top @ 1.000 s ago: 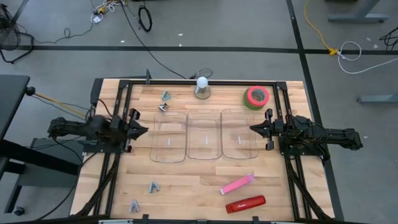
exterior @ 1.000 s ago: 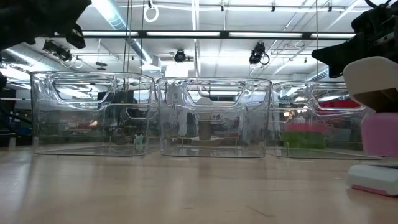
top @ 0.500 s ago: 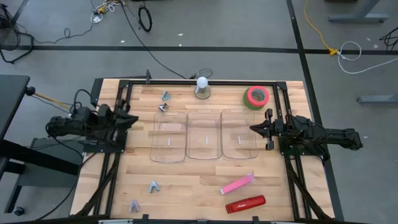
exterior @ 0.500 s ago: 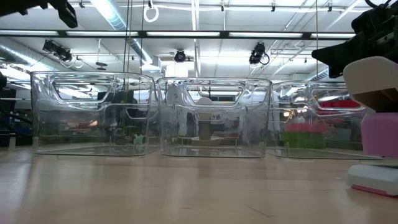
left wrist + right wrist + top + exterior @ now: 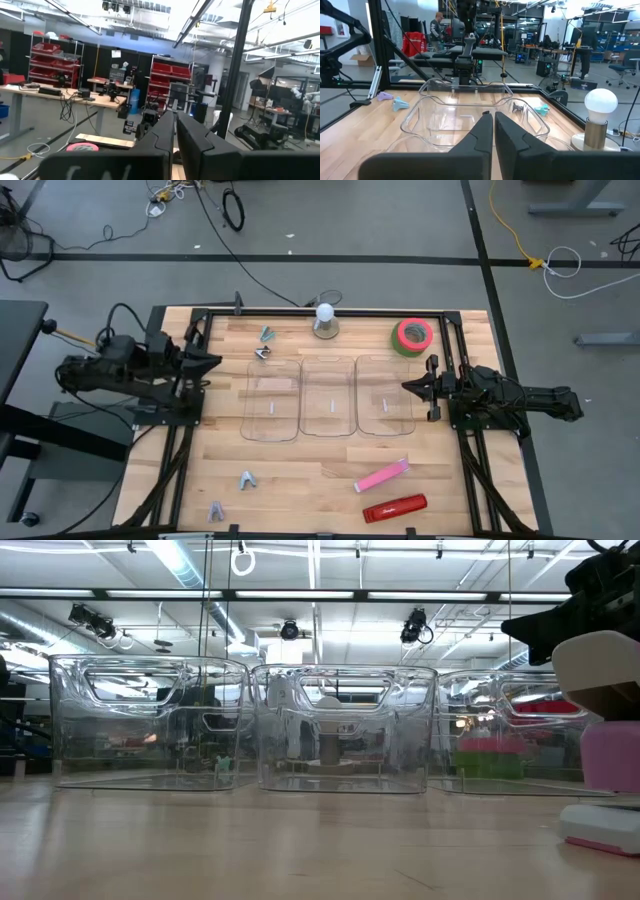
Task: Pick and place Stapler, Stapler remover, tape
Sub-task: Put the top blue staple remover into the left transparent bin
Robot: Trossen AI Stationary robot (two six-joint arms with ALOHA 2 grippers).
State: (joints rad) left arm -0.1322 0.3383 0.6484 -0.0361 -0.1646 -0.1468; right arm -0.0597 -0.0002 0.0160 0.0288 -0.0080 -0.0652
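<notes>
1. While nothing is yet picked up, both claws are clenched on air: the left gripper [image 5: 207, 362] hangs at the left table edge, and the right gripper [image 5: 407, 387] hangs at the right edge, its fingers [image 5: 485, 131] pressed together.
2. Between the claws stand three clear bins [image 5: 329, 395] in a row, all without any task item in them.
3. Nearest the right claw is the green tape [image 5: 412, 335], just beyond it toward the far edge, lying flat.
4. On its other side, toward the near edge, lie the pink stapler [image 5: 381, 476] and the red stapler [image 5: 394, 508], each with its long axis running roughly across the table.
5. Teal, lavender and dark staple removers lie on the left claw's side: a pair [image 5: 264, 343] just ahead of it toward the far edge, another pair [image 5: 232, 493] well off by the near edge.
6. Judging by reach, the right arm suits tape and staplers; the left suits the removers.
</notes>
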